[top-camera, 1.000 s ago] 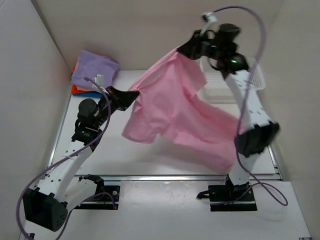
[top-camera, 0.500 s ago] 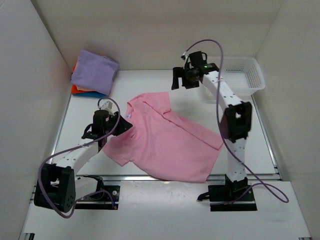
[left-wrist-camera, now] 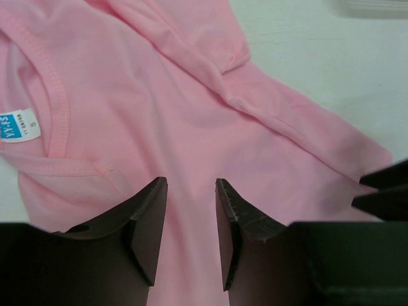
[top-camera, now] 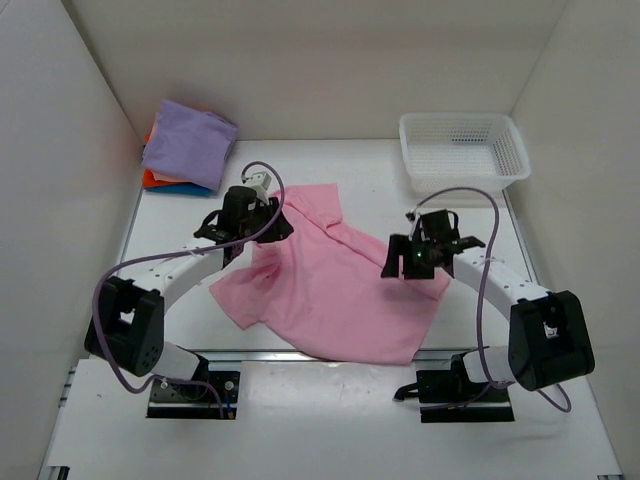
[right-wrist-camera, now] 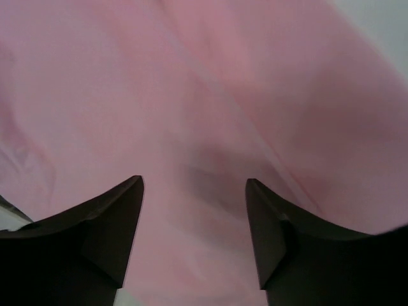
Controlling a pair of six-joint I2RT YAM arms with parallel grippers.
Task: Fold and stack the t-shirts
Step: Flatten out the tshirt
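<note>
You see the pink t-shirt [top-camera: 330,290] spread rumpled on the table [top-camera: 360,170]; your left gripper [left-wrist-camera: 190,185] and right gripper [right-wrist-camera: 194,183] hang over it, jaws apart, gripping nothing

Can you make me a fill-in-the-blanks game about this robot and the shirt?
The shirt spread on the table is ____. Its neck label shows the letter ____. The basket sits at the back on the ____ arm's side. The left hand and right hand hover over the shirt with fingers ____.
Missing words: pink; S; right; open.
</note>
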